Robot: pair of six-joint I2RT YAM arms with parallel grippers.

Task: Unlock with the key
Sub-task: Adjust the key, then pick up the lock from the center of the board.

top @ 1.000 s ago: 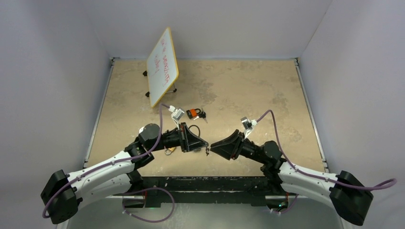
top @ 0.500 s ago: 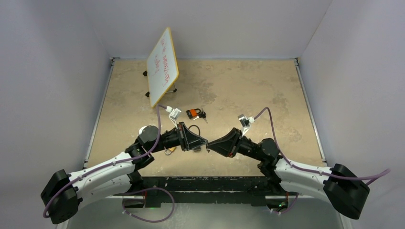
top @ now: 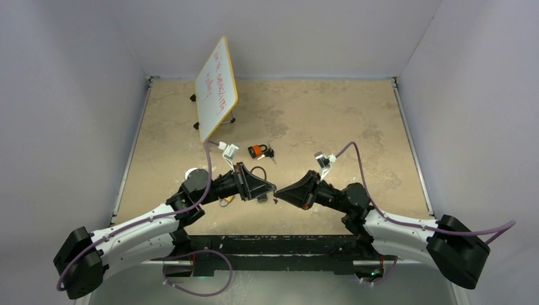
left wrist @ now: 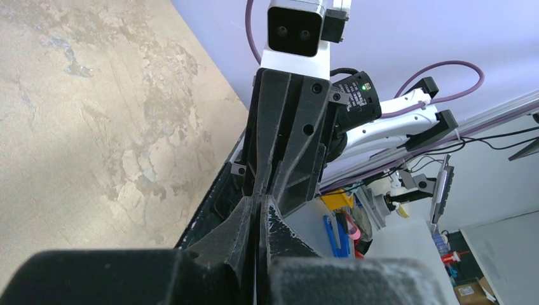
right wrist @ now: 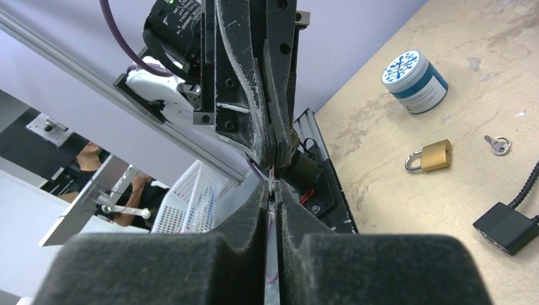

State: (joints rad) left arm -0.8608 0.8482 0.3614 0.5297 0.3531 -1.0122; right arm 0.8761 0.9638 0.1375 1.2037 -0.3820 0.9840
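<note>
My two grippers meet tip to tip high over the table's near middle. The left gripper (top: 272, 189) is shut on a thin metal key (right wrist: 272, 180), whose sliver shows between the tips in the right wrist view. A small dark piece (top: 274, 201) hangs under the meeting point. The right gripper (right wrist: 273, 192) has its jaws drawn in on the same key from the opposite side. A brass padlock (right wrist: 432, 155) lies on the table beneath the left arm, also visible from above (top: 226, 201). An orange and black padlock (top: 257, 150) with keys in it lies farther back.
A tilted whiteboard (top: 216, 89) stands at the back left. A blue and white jar (right wrist: 413, 73), a loose small key on a ring (right wrist: 497, 145) and a black box on a cable (right wrist: 506, 227) lie near the brass padlock. The table's front edge is just below both grippers.
The right arm has moved left until its fingertips meet the left gripper's tips, and its jaws have closed in. The left arm has hardly moved.
</note>
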